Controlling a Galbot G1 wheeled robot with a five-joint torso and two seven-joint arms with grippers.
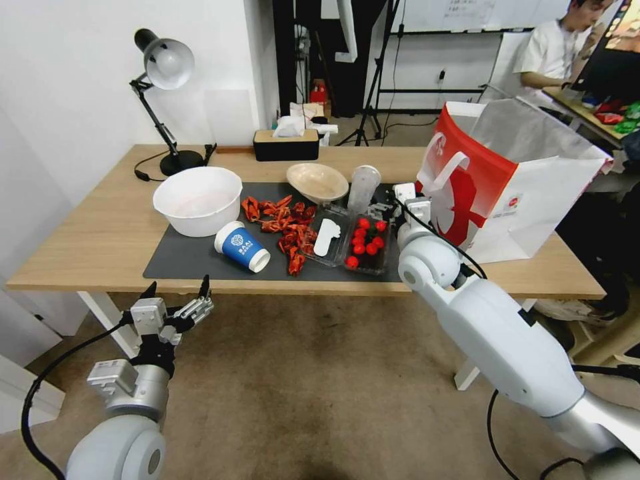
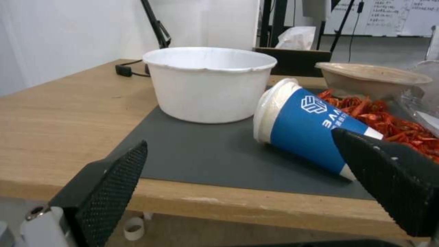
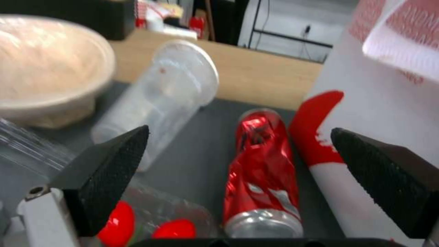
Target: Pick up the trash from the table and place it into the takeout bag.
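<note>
overall, the light-wood table (image 1: 100,240) stands against a white wall, a dark grey mat (image 1: 193,257) across its middle and brown carpet under it; along the back sit a black desk lamp (image 1: 163,100) and a dark tissue box (image 1: 287,143). from left to right on the mat: a white bowl (image 1: 197,199), the blue-and-white paper cup (image 1: 242,247) on its side, a heap of red scraps (image 1: 283,223), a clear tray of red tomatoes (image 1: 365,241), the shallow beige bowl (image 1: 317,181) and the clear plastic cup (image 1: 364,188) behind them, then the red-and-white takeout bag (image 1: 507,180) standing open at the right end. the right wrist view adds the crushed red drink can (image 3: 263,171), lying on the mat between the clear cup and the bag's wall, just beside the bag. the left wrist view gives the paper cup close, its rim toward the white bowl. the left gripper (image 1: 177,297) hangs just off the table's near edge, in front of the paper cup, fingers spread and holding nothing. the right arm reaches over the mat, its right gripper (image 3: 238,161) low over the can, fingers wide apart on either side and not touching it.
</note>
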